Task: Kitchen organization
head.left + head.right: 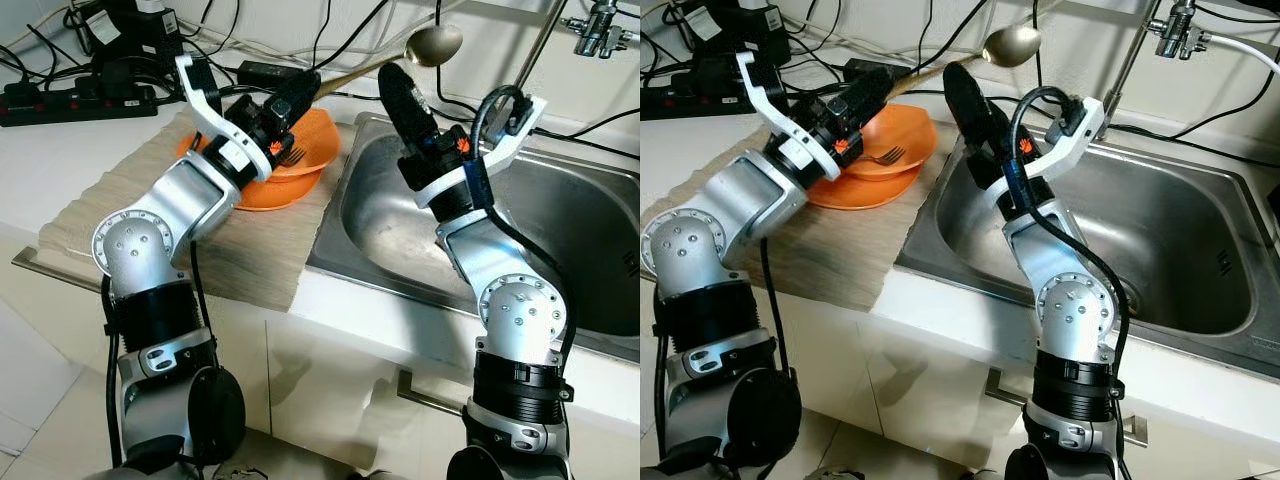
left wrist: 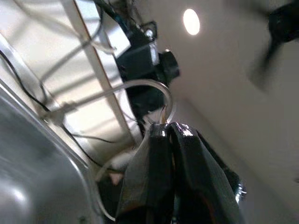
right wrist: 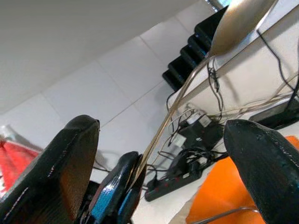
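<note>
My left gripper (image 1: 303, 88) is shut on the handle of a long brass-coloured spoon (image 1: 432, 45), which slants up over the counter's back edge. Its fingers (image 2: 168, 140) press together in the left wrist view. My right gripper (image 3: 161, 126) is open and raised beside the spoon; in the right wrist view the spoon (image 3: 243, 18) runs between its spread fingers without touching them. Under the left gripper lie stacked orange plates (image 1: 310, 150) with a fork (image 1: 880, 156) on top.
A steel sink (image 1: 570, 230) lies at the right, with a tap (image 1: 600, 30) behind it. The plates rest on a beige mat (image 1: 230, 250). Power strips (image 1: 70, 100), adapters and several cables crowd the back of the counter.
</note>
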`<state>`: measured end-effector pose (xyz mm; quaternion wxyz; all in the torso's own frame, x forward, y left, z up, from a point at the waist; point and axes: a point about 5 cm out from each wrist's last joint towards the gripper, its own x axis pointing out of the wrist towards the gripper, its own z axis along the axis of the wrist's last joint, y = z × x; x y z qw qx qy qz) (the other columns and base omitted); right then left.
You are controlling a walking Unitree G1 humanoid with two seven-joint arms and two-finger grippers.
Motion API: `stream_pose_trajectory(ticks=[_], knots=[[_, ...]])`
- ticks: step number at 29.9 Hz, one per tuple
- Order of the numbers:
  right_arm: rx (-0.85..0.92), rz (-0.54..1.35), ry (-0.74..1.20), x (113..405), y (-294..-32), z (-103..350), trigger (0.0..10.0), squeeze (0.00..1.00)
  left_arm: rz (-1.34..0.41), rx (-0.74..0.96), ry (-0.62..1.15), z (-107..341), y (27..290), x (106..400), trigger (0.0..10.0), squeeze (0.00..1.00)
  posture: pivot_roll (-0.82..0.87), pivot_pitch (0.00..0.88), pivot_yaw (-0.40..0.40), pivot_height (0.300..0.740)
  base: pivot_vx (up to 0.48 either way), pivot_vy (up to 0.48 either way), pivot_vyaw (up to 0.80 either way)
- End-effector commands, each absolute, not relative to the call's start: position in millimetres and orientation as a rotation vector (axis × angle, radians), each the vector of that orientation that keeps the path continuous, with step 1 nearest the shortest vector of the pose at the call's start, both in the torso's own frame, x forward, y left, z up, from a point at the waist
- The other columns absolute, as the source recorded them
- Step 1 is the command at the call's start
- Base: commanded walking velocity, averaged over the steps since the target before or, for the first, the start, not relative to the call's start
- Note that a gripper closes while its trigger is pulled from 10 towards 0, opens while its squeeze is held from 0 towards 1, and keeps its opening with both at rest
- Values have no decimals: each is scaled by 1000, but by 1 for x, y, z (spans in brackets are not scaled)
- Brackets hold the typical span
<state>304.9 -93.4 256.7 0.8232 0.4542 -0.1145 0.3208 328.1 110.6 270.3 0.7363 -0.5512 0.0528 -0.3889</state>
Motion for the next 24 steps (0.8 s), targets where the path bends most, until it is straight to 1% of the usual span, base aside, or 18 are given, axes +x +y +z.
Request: stream_pose_trajectory(ticks=[1,9,15,16,17,18,19,20,24], knots=[[969,728,-266,303,-87,267,10000,0,-892,-1244,152,268,107,326,0,0,-1,0,-45,740,0,0,0],[980,710,-238,306,-87,264,10000,0,-955,-1239,199,267,99,318,0,0,3,0,-46,740,0,0,0],[986,694,-276,308,-92,269,10000,0,-990,-1197,263,262,92,312,0,0,3,0,-40,740,0,0,0],[988,691,-277,309,-93,269,8902,0,-1001,-1186,271,262,91,311,0,0,4,0,-39,740,0,0,0],[989,690,-278,309,-93,269,8902,0,-1008,-1178,277,262,90,310,0,0,4,0,-39,740,0,0,0],[995,683,-279,310,-94,268,1569,0,-1020,-1162,283,262,89,309,0,0,4,0,-39,740,0,0,0],[995,683,-279,310,-94,268,1569,0,-1020,-1162,283,262,89,309,0,0,4,0,-39,740,0,0,0],[1007,671,-279,310,-96,267,0,0,-1017,-1161,281,263,89,309,0,0,4,0,-38,740,0,0,0],[1012,663,-278,311,-96,266,0,0,-1000,-1175,271,263,91,311,0,0,4,0,-38,740,0,0,0]])
